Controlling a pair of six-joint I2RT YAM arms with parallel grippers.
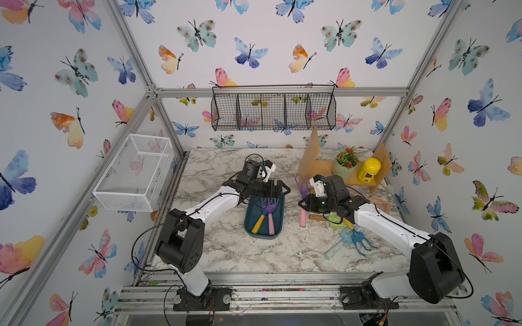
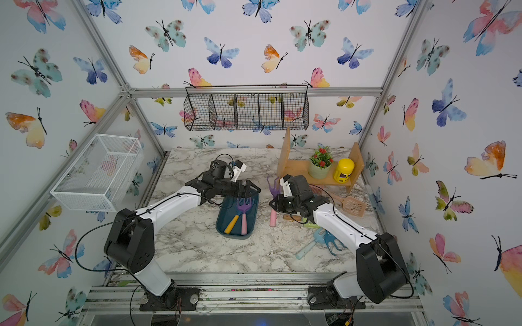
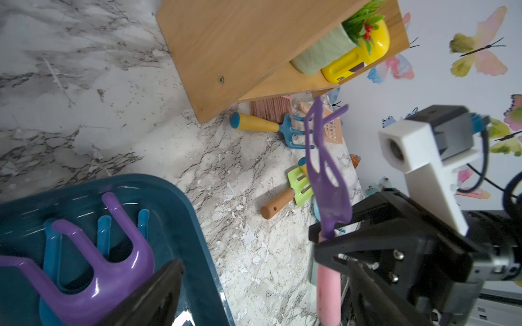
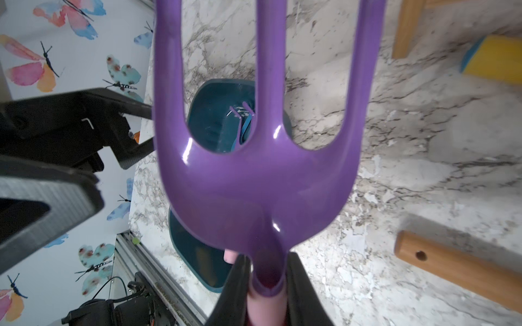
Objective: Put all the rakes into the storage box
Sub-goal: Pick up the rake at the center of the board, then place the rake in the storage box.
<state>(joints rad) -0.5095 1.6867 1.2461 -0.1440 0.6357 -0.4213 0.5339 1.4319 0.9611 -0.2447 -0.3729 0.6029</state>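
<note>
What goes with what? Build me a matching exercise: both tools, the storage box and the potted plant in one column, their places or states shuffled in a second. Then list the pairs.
Things
1. left tool
2. right tool
3. storage box
4. potted plant

Places or states
A. stands on the wooden shelf
B. shut on a purple rake
C. holds two rakes
D. open and empty, above the storage box's far end

Pairs: 1-D, 2-B, 3-C, 4-A

Twin high downward views; close wrist views sharing storage box (image 3: 180,214)
</note>
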